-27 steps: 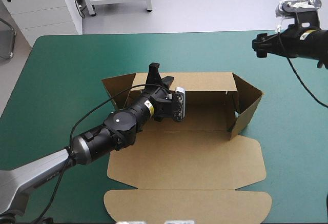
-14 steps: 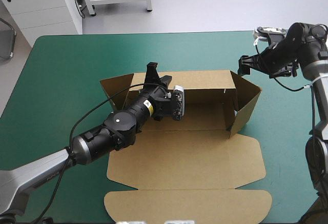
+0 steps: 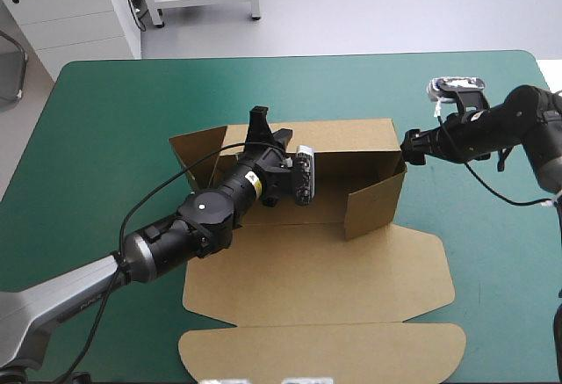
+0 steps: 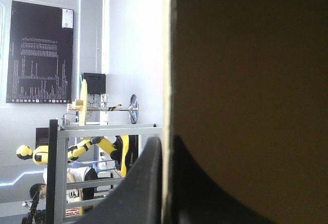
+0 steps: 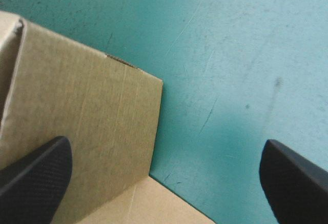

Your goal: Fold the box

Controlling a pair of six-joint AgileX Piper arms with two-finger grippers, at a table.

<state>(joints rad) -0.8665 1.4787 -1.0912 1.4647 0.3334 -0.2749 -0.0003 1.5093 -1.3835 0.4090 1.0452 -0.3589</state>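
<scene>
The brown box lies partly folded at the table's middle, its back wall raised. My left gripper is shut on that wall's top edge near its left end. In the left wrist view the board's edge runs between the black fingers. The right side flap stands turned inward across the box's right end. My right gripper is at the back right corner, touching it from outside. In the right wrist view its gripper is open, with the brown wall ahead of one finger.
The left side flap splays outward. The lid panel lies flat toward the near edge. Bare teal-green cover lies right of the box and along the far side.
My right arm came down and leftward from the far right corner to the box. The right side flap swung from splayed outward to standing inward. My left arm stayed put.
</scene>
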